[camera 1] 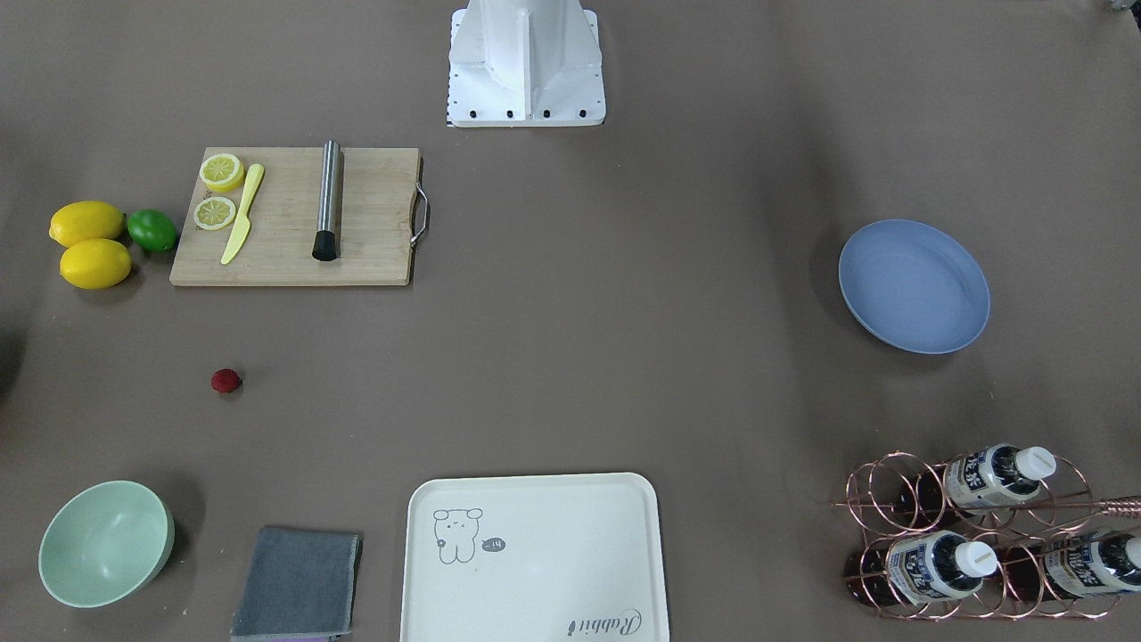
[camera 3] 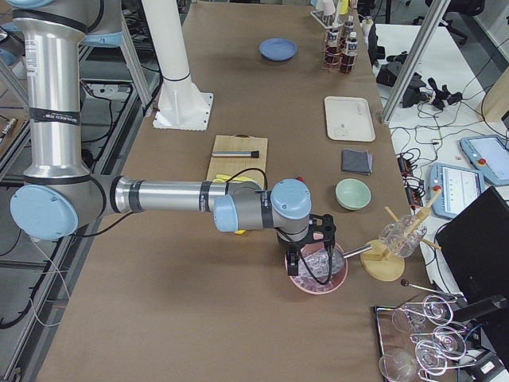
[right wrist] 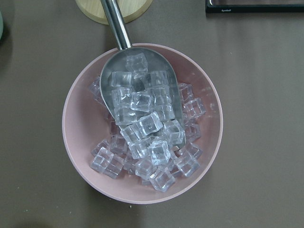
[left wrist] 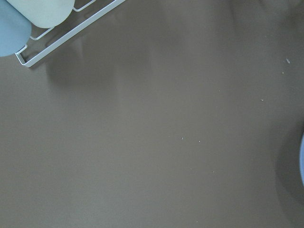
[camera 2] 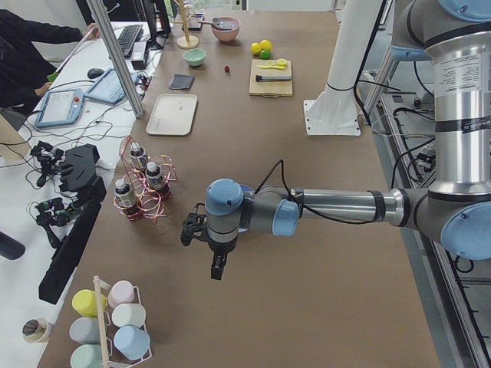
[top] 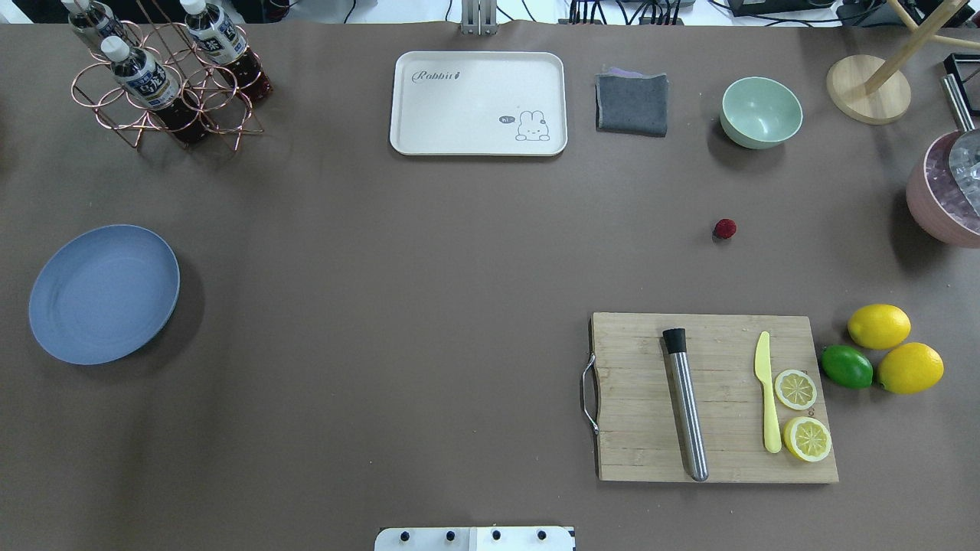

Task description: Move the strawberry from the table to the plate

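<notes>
Brown-grey cloth covers the table [top: 429,252] from end to end. Seen from overhead, the strawberry [top: 725,228] sits on bare cloth at about 2 o'clock from the table's middle. It is at 6 o'clock of the mint-green bowl [top: 761,112] and 12 o'clock of the wooden cutting board [top: 712,398], apart from both. The plate [top: 103,293] lies well apart from the berry, at 9 o'clock by the table's left end.

In the left-end view the left gripper [camera 2: 217,268] hangs pointing down over open cloth, near the copper bottle rack [camera 2: 146,192]. Its jaws are wide open. Its wrist camera shows bare cloth, with a corner of a white wire cup rack [left wrist: 71,33] at 11 o'clock.

In the right-end view the right gripper [camera 3: 294,263] hangs over the pink bowl [right wrist: 76,142] of ice cubes [right wrist: 142,137] — its wrist camera looks straight down on the metal scoop [right wrist: 116,28] lying in the ice — and its jaws are wide open too.
</notes>
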Controlling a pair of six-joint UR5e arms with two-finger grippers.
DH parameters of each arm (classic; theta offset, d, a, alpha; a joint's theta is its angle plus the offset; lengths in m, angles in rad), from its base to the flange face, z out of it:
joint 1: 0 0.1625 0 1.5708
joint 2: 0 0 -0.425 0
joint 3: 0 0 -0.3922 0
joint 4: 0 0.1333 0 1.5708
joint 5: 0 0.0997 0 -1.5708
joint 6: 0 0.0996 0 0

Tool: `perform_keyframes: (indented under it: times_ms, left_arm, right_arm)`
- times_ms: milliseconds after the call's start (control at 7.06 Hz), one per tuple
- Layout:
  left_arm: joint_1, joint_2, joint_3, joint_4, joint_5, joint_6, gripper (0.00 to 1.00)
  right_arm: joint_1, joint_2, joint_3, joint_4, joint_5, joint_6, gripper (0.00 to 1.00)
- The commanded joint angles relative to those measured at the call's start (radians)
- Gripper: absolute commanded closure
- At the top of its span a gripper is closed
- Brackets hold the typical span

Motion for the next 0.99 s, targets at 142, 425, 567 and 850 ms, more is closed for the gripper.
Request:
perform_keyframes:
  times_ms: [142,425,567,850]
  left_arm:
    - [0.0,0.023,0.002,-0.061,-0.001,-0.003,0.02]
    - [0.0,0.024,0.004,-0.061,0.0,-0.003,0.02]
    - [0.0,0.024,0.011,-0.061,-0.001,-0.003,0.02]
    - [0.0,0.024,0.011,-0.063,-0.001,-0.003,0.02]
  right_arm:
    - [0.011,-0.015,0.008,0.002,0.002,-0.001,0.0]
    - [0.011,-0.037,0.029,0.002,0.002,-0.001,0.0]
    - [0.012,-0.041,0.038,0.002,0.002,-0.001,0.0]
    - [0.012,-0.052,0.048,0.002,0.005,-0.001,0.0]
